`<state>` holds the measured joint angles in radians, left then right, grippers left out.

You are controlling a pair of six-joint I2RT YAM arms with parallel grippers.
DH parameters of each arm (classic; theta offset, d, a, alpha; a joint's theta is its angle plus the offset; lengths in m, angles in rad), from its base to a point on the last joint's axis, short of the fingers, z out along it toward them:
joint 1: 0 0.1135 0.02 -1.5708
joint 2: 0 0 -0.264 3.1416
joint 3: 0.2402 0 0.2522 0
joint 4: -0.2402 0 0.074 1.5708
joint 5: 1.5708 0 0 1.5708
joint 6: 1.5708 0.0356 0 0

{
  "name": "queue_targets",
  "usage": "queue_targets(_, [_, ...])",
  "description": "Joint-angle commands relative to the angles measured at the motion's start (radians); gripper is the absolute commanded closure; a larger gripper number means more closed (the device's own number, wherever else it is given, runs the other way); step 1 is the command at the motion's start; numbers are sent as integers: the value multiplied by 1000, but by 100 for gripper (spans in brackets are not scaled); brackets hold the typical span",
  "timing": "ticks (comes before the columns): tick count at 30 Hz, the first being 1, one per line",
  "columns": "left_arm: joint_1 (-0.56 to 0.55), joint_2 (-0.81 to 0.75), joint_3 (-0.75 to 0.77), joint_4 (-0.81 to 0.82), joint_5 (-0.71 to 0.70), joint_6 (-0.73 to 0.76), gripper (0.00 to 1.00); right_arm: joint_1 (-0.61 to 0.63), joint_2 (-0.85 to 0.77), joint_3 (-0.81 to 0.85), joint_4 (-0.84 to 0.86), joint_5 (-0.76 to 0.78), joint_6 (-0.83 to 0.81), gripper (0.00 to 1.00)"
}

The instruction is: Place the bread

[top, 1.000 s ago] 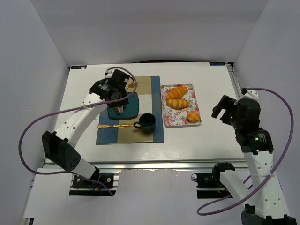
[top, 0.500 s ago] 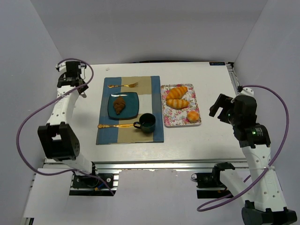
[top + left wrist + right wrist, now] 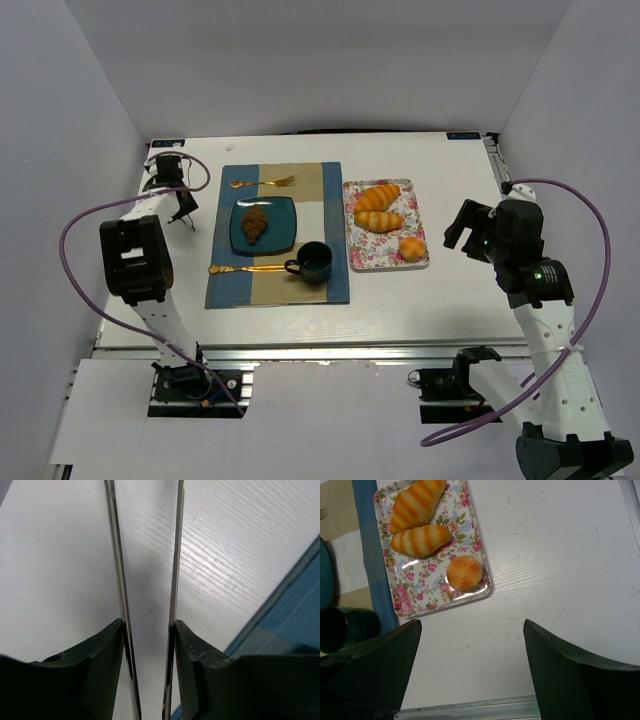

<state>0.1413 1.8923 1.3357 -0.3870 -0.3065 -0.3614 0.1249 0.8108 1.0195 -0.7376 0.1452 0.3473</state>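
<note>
Trouble, if it comes, would likely start near the far-left corner of the white wood-grain table (image 3: 450, 290). There the left gripper (image 3: 180, 205) hangs close over bare board just left of the blue-and-tan striped placemat (image 3: 335, 275), its black fingers about half open with a pair of thin metal tongs between them. A sweep toward the mat at that height could, I judge, catch its edge and drag everything on it. On the mat's far half the small dark chocolate-brown ridged croissant (image 3: 255, 223) lies loose in the middle of the dark teal square plate (image 3: 285, 208), so the placing looks done, though a tug on the mat could roll the pastry off. A thin gold fork (image 3: 262, 182) lies beyond the plate and a gold long-handled utensil (image 3: 245, 268) on its near side. The dark teal mug (image 3: 313, 262) stands just beside the plate's near-right corner, where a knock might tip it. Right of the mat, the floral rectangular tray (image 3: 352, 262) holds two golden-orange striped croissants (image 3: 378, 197) and a small round orange bun (image 3: 411, 247). Toward the right edge the right gripper (image 3: 471, 625) hovers with jaws spread wide and empty; a careless move leftward could nudge the tray. Plain pale grey walls (image 3: 320, 60) close three sides, a metal rail (image 3: 330, 350) runs along the near edge, and purple cables (image 3: 75, 225) loop from both arms.
</note>
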Motion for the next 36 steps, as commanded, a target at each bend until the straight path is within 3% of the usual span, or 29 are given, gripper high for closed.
queue_targets(1, [14, 25, 13, 80, -13, 29, 47, 2, 4, 10, 1, -16, -11, 11])
queue_targets(8, [27, 165, 86, 43, 3, 29, 31, 1, -4, -4, -17, -3, -4, 11])
queue_targets(12, [27, 136, 117, -10, 1, 32, 22, 2, -16, 13, -10, -6, -5, 11])
queue_targets(13, [27, 111, 120, -18, -6, 32, 8, 2, -18, 17, -2, -12, -4, 11])
queue_targets(14, [27, 84, 123, -27, -22, 32, 2, 2, -10, 27, -5, -24, -5, 11])
queue_targets(20, [27, -226, 157, -196, -71, -29, 2, 1, 36, 105, -68, -18, 2, 11])
queue_targets(24, [-9, -534, -31, -309, -161, -148, 2, 1, 13, 91, -69, -42, -11, 11])
queue_targets(25, [-22, -535, -65, -323, -164, -158, 2, 2, 8, 90, -69, -50, -14, 11])
queue_targets(29, [-29, -938, -243, -334, -94, -276, 2, 2, -1, 61, -54, -84, -10, 11])
queue_targets(32, [-29, -1112, -308, -346, -68, -272, 2, 2, -4, 25, -28, -108, 4, 11])
queue_targets(36, [-29, -1155, -348, -359, -126, -237, 2, 1, -4, -21, 24, -136, 33, 11])
